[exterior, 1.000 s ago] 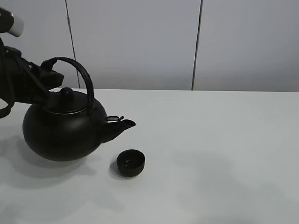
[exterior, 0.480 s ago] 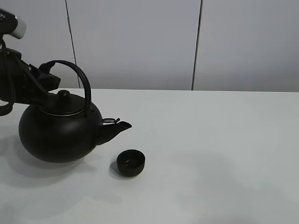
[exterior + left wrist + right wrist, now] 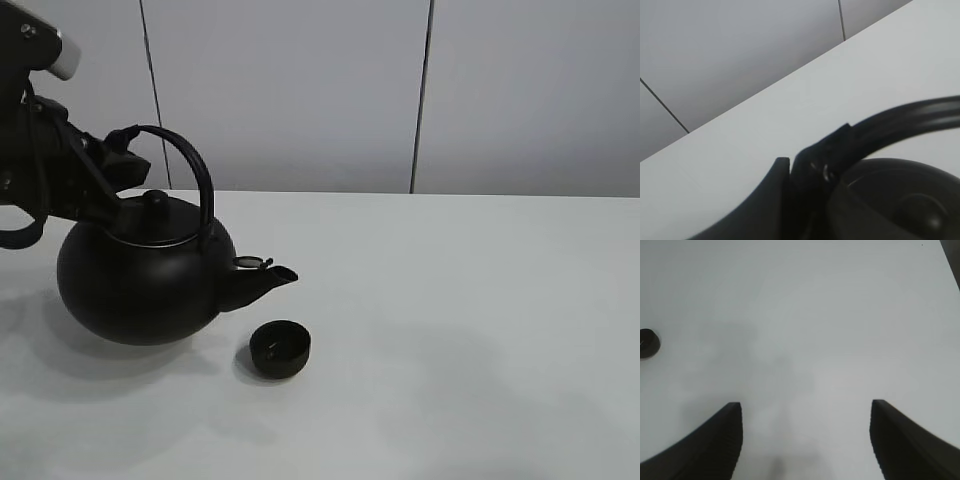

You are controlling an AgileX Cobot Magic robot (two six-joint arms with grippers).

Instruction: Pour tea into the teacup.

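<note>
The right end effector (image 3: 805,404) hangs half-spread and empty above the white bench (image 3: 480,320). A small matte-black handleless teacup (image 3: 280,349) stands upright just beside the spout of the round black kettle (image 3: 140,285). The left end effector (image 3: 120,160) is clamped on the kettle's arched handle.

The kettle (image 3: 140,285) is over the left side of the table (image 3: 480,330), its spout (image 3: 272,276) pointing right. The teacup (image 3: 280,349) sits on the table in front of the kettle and to its right, just below the spout's tip. A wall (image 3: 300,90) lies behind the table.
</note>
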